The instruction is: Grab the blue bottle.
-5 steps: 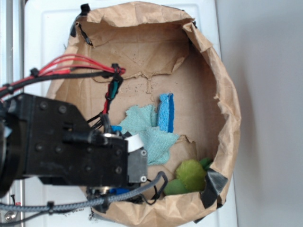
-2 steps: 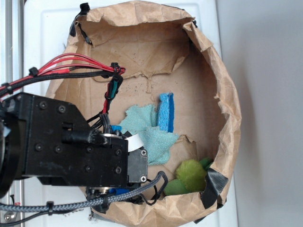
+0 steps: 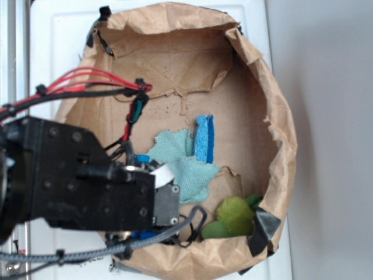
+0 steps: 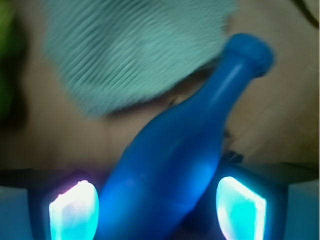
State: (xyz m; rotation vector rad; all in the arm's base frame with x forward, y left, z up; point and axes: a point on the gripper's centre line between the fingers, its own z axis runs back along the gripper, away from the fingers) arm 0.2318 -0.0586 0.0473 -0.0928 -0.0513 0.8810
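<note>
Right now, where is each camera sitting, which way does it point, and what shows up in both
Exterior: sits above, looking down into the paper bag; the black arm and wrist fill the lower left.
Wrist: sits on the gripper, looking out between its two fingers at the blue bottle lying between them.
Shared: the teal cloth appears in both; a sliver of the bottle shows beside the wrist in the exterior view.

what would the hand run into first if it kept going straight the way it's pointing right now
Most likely the blue bottle: in the wrist view its body already lies between the two fingers of the hand. Beyond its cap lies the teal cloth. Whether the fingers touch the bottle is unclear.
</note>
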